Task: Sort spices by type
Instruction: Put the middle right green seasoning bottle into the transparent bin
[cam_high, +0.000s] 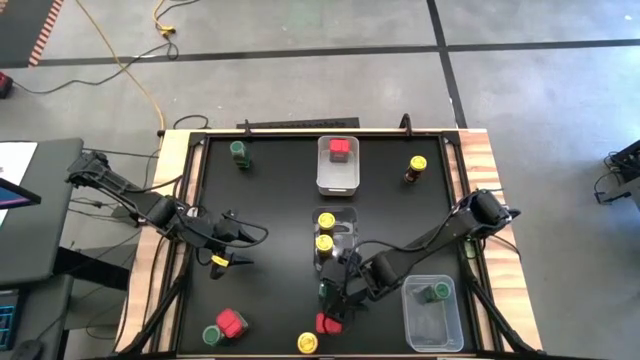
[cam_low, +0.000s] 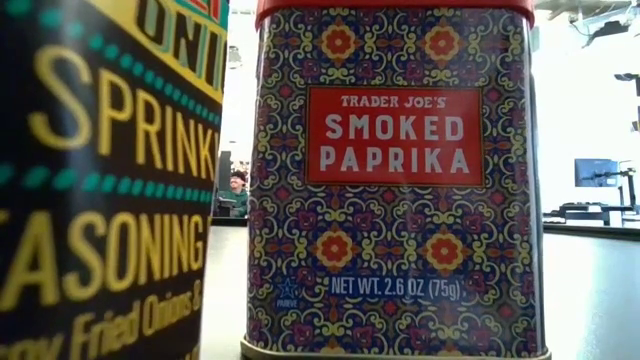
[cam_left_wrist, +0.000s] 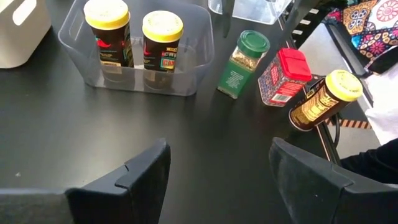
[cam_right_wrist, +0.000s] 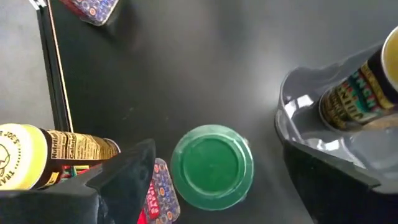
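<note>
My right gripper (cam_right_wrist: 217, 171) is open and hangs over a green-lidded jar (cam_right_wrist: 211, 165) that stands upright on the black mat; its fingers are on either side of the lid without touching it. In the high view this gripper (cam_high: 336, 290) is just near of the clear bin (cam_high: 350, 214) that holds two yellow-lidded jars (cam_high: 325, 230). A red-topped tin (cam_high: 325, 322) and a yellow-lidded jar (cam_high: 307, 343) stand close by. My left gripper (cam_high: 244, 248) is open over the bare mat at the left, facing that bin (cam_left_wrist: 199, 56).
A white bin (cam_high: 337, 186) at the far middle holds a red tin (cam_high: 340, 149). A clear bin (cam_high: 433, 325) at the near right holds a green jar (cam_high: 438, 291). Loose jars stand far left (cam_high: 240, 152), far right (cam_high: 416, 168) and near left (cam_high: 222, 328). A paprika tin (cam_low: 395, 180) blocks the low view.
</note>
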